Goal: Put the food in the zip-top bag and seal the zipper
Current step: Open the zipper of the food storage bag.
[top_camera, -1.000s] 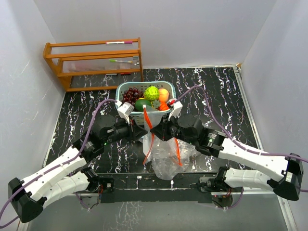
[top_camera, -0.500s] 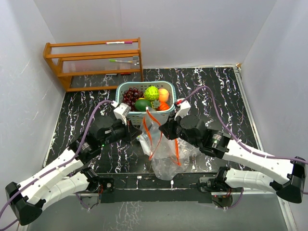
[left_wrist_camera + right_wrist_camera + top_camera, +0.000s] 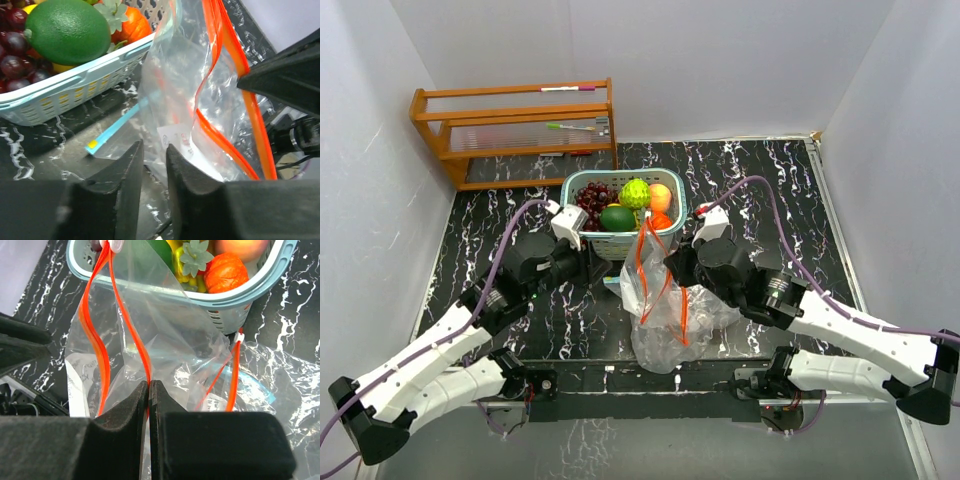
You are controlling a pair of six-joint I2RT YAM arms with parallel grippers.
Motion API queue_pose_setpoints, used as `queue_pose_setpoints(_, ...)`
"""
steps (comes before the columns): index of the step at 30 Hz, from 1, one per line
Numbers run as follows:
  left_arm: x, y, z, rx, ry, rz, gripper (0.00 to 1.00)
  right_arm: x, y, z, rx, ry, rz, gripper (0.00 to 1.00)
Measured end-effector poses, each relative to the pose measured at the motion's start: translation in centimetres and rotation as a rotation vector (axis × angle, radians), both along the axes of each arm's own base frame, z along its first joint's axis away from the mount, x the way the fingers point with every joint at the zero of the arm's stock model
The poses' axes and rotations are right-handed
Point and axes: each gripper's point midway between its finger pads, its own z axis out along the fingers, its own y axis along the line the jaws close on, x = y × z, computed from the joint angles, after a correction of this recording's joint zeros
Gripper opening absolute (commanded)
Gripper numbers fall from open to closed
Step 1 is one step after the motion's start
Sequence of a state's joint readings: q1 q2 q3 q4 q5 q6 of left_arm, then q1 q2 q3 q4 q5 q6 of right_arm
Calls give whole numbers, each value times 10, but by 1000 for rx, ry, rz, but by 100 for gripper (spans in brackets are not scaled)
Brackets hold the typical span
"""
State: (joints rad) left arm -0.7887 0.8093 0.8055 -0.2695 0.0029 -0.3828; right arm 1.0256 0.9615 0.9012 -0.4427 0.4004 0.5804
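Your food [image 3: 632, 195] sits heaped in the pale blue basket [image 3: 65, 92] toward the back of the desk [image 3: 780, 200], with the clear zip-top bag [image 3: 665, 320] just in front, its orange zipper edge pinched by your right hand [image 3: 149, 390], while your left hand [image 3: 155, 155] stands slightly apart, gripping nothing.

A wooden rack [image 3: 515, 130] stood at the far-left corner of the black marbled table [image 3: 780, 200], with a pink marker [image 3: 568, 89] and a green marker [image 3: 570, 127] on its shelves.

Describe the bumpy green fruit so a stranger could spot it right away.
Find the pale blue basket mid-table. The fruit sits at its far side between purple grapes and a peach. It alone is lime-green and knobbly, unlike the smooth avocado.
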Motion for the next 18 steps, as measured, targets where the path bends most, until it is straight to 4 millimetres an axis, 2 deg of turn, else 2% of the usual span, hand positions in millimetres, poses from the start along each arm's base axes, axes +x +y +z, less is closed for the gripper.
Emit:
queue_pose_setpoints(1, 0, -3, 2, -12, -1, -9, 36, -1, 2, 3, 12, -6, 8, 8)
queue_pose_setpoints(4, -1, -16, 9, -63, 0, -53, 66, -2, 7, 13, 49, -23, 34, 8)
queue_pose_setpoints(5, -2, -21, 13, -83, -2, -72, 82, -3, 8, 16, 59, -28, 40, 8)
queue_pose_setpoints(6, -3, -26, 16, -101, -3, -89, 94, -3, 10, 19, 70, -36, 48, 8)
queue_pose_setpoints(7, -3, -31, 19, -119, -2, -108, 97, -3, 12, 23, 79, -45, 57, 8)
queue_pose_setpoints(11, -7, -49, 35, -197, 17, -170, 97, -2, 16, 34, 106, -70, 72, 8)
queue_pose_setpoints(14, -10, -59, 48, -260, 32, -202, 90, -1, 19, 39, 122, -84, 79, 8)
queue_pose_setpoints(16, -12, -63, 59, -302, 41, -213, 79, -1, 20, 41, 129, -90, 84, 8)
queue_pose_setpoints(18, -12, -66, 67, -338, 46, -212, 60, -1, 22, 43, 138, -96, 91, 8)
